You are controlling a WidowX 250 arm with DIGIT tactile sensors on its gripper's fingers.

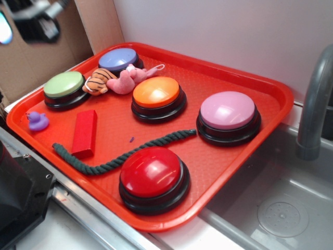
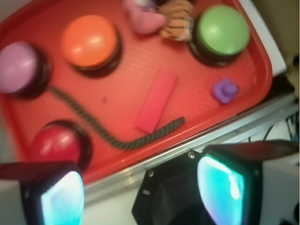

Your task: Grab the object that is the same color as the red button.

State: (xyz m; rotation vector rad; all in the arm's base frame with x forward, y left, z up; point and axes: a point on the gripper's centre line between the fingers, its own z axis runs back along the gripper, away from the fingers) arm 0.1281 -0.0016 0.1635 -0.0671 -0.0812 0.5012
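Note:
A small plain red block (image 1: pixel 85 133) lies flat on the red tray (image 1: pixel 270 112), left of centre, its near end against a dark green rope (image 1: pixel 119 156). In the wrist view the block (image 2: pixel 156 101) sits mid-frame with the rope (image 2: pixel 117 133) below it. The red dome button (image 1: pixel 152 177) on a black base stands at the tray's front edge; it also shows in the wrist view (image 2: pixel 58 143). My gripper (image 2: pixel 140 192) is open and empty, high above the tray's near-left rim. In the exterior view it is a blur at the top left (image 1: pixel 36 18).
Green (image 1: pixel 64 87), blue-purple (image 1: pixel 119 59), orange (image 1: pixel 157 95) and pink (image 1: pixel 228 114) dome buttons stand on the tray. A tiger toy (image 1: pixel 99 80), a pink plush (image 1: pixel 127 78) and a purple duck (image 1: pixel 36 121) lie at the left. A metal sink (image 1: pixel 281 208) and grey faucet (image 1: pixel 315 104) are at the right.

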